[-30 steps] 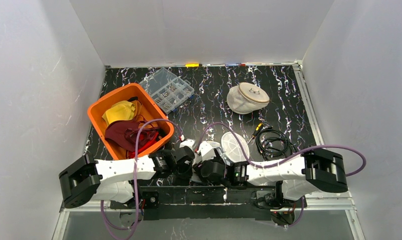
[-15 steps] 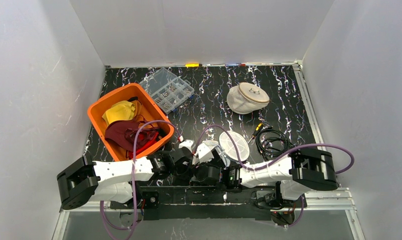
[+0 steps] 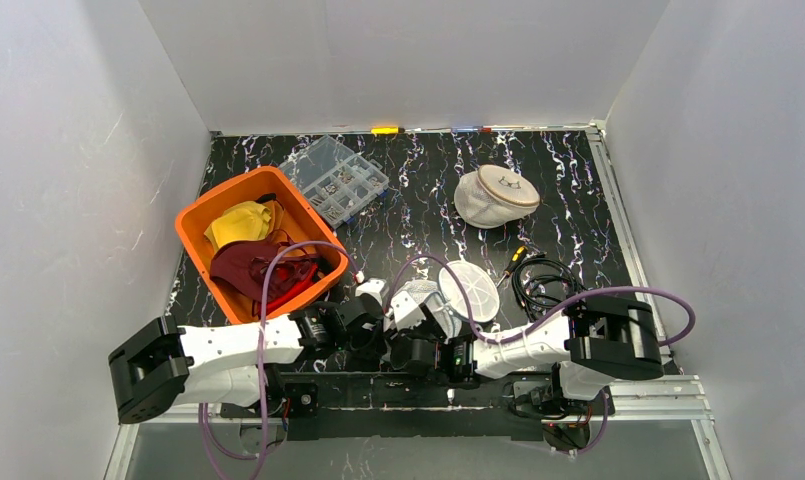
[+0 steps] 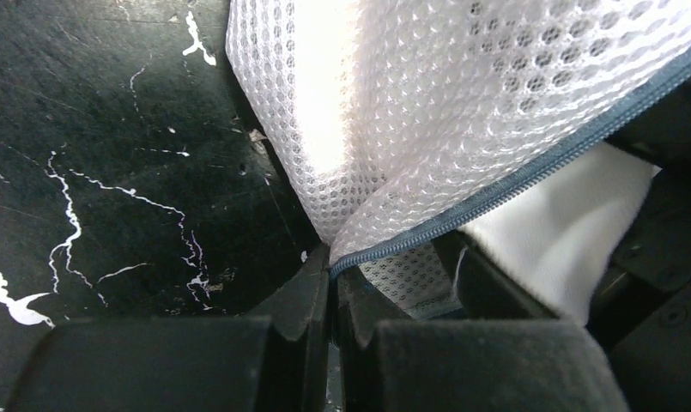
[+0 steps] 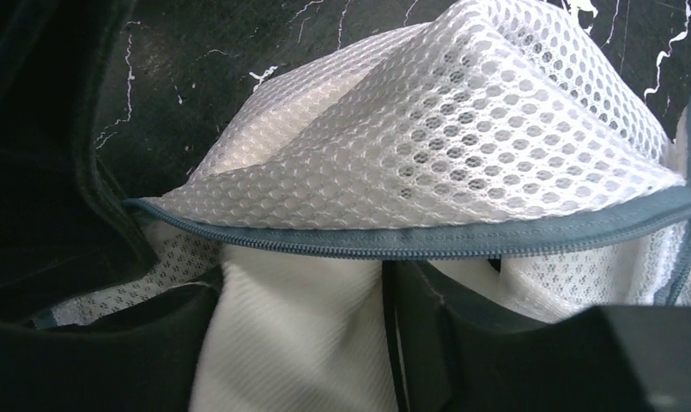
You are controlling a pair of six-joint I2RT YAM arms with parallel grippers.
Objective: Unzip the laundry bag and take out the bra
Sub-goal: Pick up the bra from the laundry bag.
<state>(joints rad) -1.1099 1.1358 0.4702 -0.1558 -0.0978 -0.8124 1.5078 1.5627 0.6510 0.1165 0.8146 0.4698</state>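
Observation:
The white mesh laundry bag (image 3: 456,292) lies at the near edge between my two grippers, its blue-grey zipper (image 5: 410,243) parted. My left gripper (image 4: 331,276) is shut on the bag's edge (image 4: 462,103) where the zipper (image 4: 513,184) ends. My right gripper (image 5: 300,290) reaches into the opening. Its jaws stand wide apart, and the bra's white ribbed fabric (image 5: 299,343) fills the gap and touches both fingers. That white fabric (image 4: 573,232) also shows under the zipper in the left wrist view. From above, both grippers are bunched over the near edge of the mesh (image 3: 416,300).
An orange bin (image 3: 193,225) holding yellow and dark red garments stands at the left. Behind it is a clear parts box (image 3: 335,178). A second mesh bag (image 3: 495,195) sits at the back right. A black cable coil (image 3: 548,285) and a yellow-handled tool (image 3: 515,257) lie to the right.
The right arm has pushed further left toward the bag, and the bag's round panel has tipped up and back. The left arm has shifted slightly left, still clamped.

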